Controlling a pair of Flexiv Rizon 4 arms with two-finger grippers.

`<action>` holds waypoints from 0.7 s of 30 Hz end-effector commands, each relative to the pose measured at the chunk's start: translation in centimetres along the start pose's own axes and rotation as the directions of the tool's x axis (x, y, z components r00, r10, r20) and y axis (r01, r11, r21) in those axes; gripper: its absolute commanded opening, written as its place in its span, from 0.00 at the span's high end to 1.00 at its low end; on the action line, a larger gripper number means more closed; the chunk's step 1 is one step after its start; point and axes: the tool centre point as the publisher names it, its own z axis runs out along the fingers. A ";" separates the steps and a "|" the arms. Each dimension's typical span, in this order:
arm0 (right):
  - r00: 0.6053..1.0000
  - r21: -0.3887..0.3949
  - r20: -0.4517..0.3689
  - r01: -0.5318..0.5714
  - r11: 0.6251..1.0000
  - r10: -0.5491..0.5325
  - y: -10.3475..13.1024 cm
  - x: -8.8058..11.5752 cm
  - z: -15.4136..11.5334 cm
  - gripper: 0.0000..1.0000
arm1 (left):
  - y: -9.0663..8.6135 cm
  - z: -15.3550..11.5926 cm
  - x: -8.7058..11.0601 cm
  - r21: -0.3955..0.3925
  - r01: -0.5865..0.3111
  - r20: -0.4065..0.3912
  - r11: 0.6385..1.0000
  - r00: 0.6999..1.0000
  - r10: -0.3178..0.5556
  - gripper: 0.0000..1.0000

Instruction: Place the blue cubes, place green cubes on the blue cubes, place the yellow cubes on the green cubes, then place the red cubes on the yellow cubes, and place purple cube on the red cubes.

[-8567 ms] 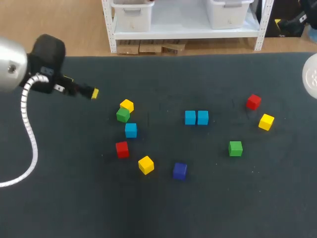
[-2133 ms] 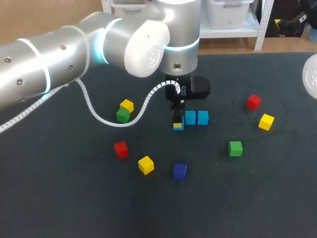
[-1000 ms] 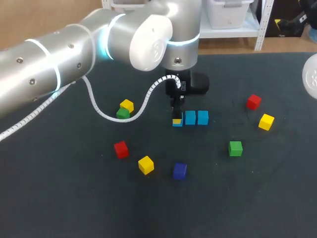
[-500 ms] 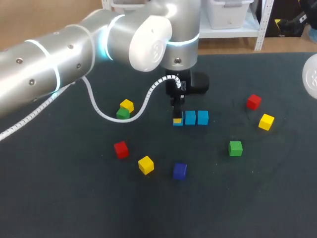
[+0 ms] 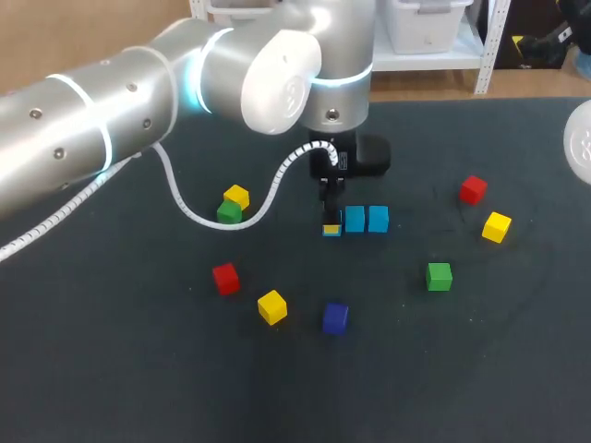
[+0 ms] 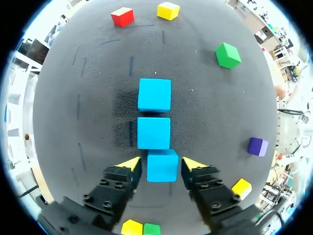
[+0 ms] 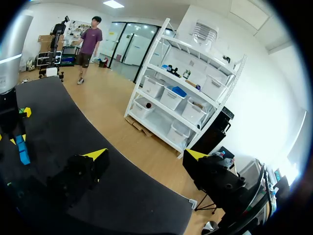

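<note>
Three light-blue cubes [image 6: 153, 132] in row. Left end effector [image 6: 161, 165] narrowly open, straddling nearest cube [image 6: 163, 171]. Risk: finger drags it on withdrawal, skewing row.

The head camera looks down from above and behind onto the whole dark cloth-covered worktop [image 5: 138, 388]. The left wrist camera hangs close, facing straight down on a row of three light-blue cubes [image 6: 154, 132], which the head view shares. The right wrist camera stands well off, looking across the worktop's edge.
</note>
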 end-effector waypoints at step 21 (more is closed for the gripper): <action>1.000 0.003 -0.003 -0.001 1.000 0.001 0.1 -0.1 -0.1 0.00 | 2.0 -4.0 5.1 -0.087 0.231 0.108 0.969 0.969 -0.221 0.00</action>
